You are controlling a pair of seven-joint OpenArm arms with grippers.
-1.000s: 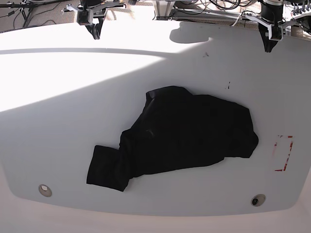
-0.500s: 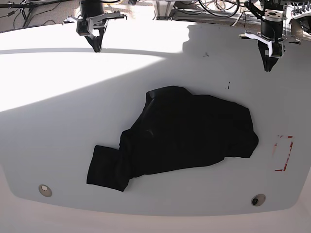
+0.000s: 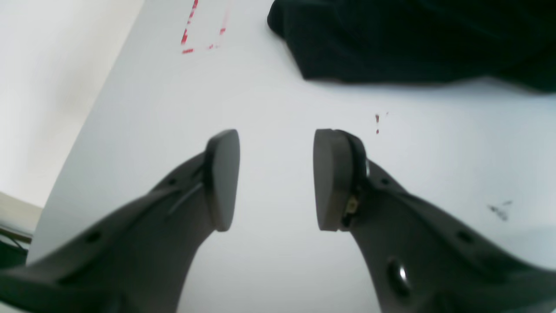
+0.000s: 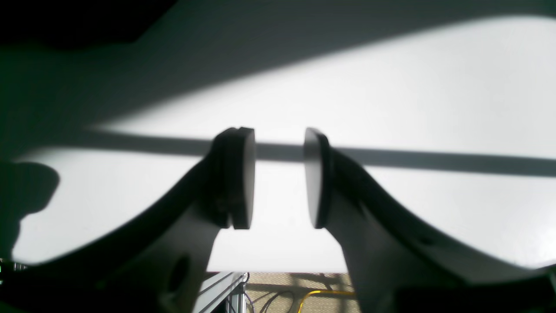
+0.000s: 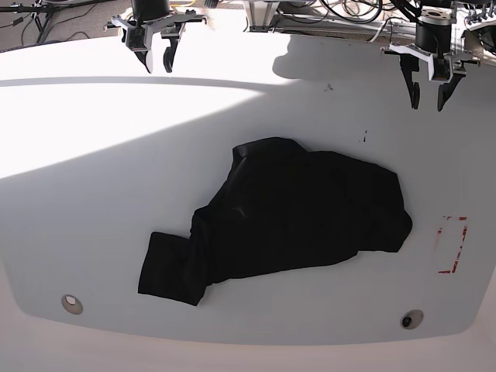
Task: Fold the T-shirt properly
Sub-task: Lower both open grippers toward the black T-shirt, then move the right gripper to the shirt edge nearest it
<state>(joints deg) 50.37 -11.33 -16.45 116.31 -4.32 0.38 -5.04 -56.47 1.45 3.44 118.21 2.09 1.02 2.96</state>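
Observation:
The black T-shirt (image 5: 294, 217) lies crumpled in the middle of the white table (image 5: 93, 155), with one sleeve trailing toward the front left. Its edge shows at the top of the left wrist view (image 3: 412, 39). My left gripper (image 5: 427, 101) hangs over the table's far right, well behind the shirt, open with nothing between its pads (image 3: 276, 178). At the far left my right gripper (image 5: 158, 68) hovers, also open and empty (image 4: 278, 178), over a sunlit stretch of table. Neither gripper touches the cloth.
A red marked rectangle (image 5: 452, 244) sits near the table's right edge, also seen in the left wrist view (image 3: 204, 26). Two round insets (image 5: 71, 303) (image 5: 411, 319) lie near the front edge. Cables and frame parts (image 5: 310, 12) run behind the table.
Both grippers have gone from shut to open. Both arms moved forward over the table's far edge, then the right one drew back slightly. The T-shirt has not moved.

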